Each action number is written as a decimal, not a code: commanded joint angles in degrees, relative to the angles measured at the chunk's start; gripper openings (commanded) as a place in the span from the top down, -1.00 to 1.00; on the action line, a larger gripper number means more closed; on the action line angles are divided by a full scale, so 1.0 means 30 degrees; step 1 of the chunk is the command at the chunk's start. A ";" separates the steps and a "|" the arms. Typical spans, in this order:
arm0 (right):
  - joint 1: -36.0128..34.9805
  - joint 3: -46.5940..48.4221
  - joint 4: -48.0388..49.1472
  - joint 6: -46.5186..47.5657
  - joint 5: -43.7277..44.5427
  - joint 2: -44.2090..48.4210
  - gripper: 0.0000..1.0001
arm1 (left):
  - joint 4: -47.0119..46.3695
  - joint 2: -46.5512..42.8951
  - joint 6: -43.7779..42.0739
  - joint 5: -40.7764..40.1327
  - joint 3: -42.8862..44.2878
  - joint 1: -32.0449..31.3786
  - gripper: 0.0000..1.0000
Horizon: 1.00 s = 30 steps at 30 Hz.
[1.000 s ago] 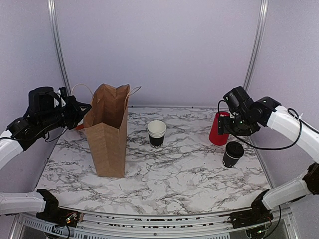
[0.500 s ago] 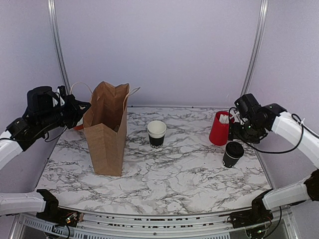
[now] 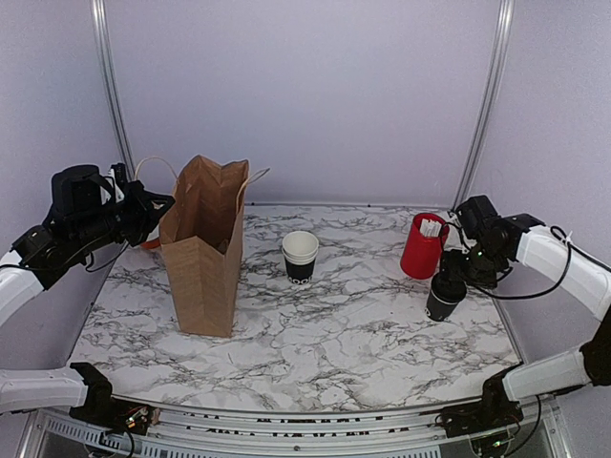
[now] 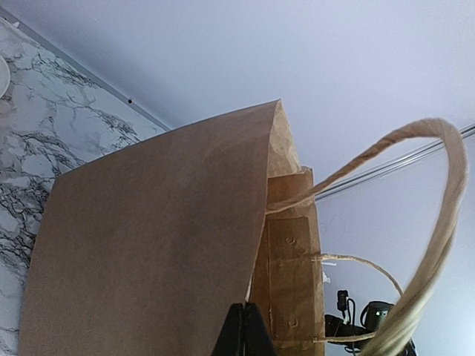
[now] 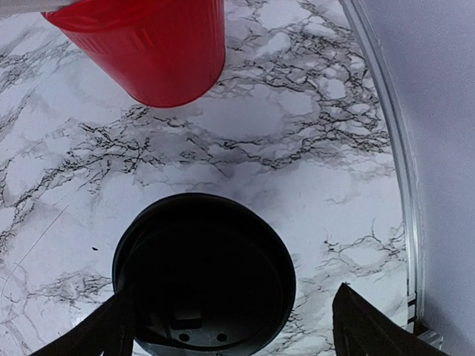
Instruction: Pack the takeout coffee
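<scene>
The takeout coffee (image 3: 445,297), a small black cup with a black lid, stands upright at the right of the table. In the right wrist view its lid (image 5: 205,278) fills the lower middle. My right gripper (image 3: 458,272) is open just above it; one finger touches the lid's left edge, the other stands apart on the right. The brown paper bag (image 3: 204,250) stands open at the left. My left gripper (image 3: 160,212) is shut on the bag's top edge (image 4: 256,297), its fingertips (image 4: 245,334) pinched together on the paper.
A red cup (image 3: 421,246) with white sticks stands just behind the coffee, and shows in the right wrist view (image 5: 152,44). A stack of lidless black cups (image 3: 300,256) sits mid-table. The table's right rail (image 5: 386,148) runs close by. A twine handle (image 4: 434,222) loops beside the left gripper.
My right gripper has swung from beside the red cup rightward and down to just over the takeout coffee. The left arm and the bag have stayed put.
</scene>
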<state>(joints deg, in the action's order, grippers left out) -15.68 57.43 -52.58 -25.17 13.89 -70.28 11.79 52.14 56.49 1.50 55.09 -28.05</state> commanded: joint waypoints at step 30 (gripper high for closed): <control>0.0193 0.0274 0.0892 0.0223 -0.1312 0.0077 -0.67 | -0.1689 0.0491 0.0037 0.0639 -0.0009 0.0120 1.00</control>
<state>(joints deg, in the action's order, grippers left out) -15.51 59.22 -50.13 -23.88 10.66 -70.81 10.04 53.49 56.60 2.59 54.57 -28.05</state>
